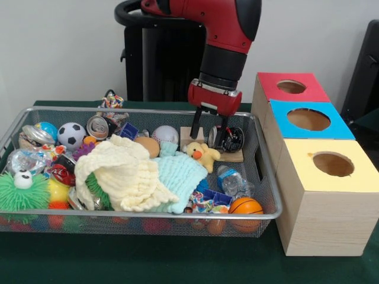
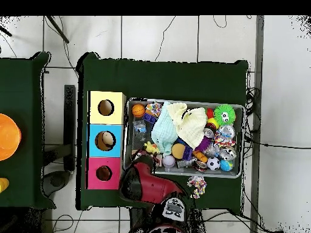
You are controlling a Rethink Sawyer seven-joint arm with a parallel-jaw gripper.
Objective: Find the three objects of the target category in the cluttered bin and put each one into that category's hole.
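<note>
The gripper (image 1: 208,132) hung inside the far right corner of the wire bin (image 1: 18,125), its two fingers (image 1: 195,126) parted and holding nothing. It stood just above a crushed can (image 1: 230,139) lying on a wooden block (image 1: 237,156), near a yellow plush duck (image 1: 202,155). A cream cloth (image 1: 121,171) and a pale blue cloth (image 1: 180,174) covered the middle of the bin. Beside the bin stood the box with a red hole (image 1: 291,87), a blue hole (image 1: 308,119) and a yellow hole (image 1: 333,164). An orange basketball (image 1: 245,207) lay in the near right corner.
</note>
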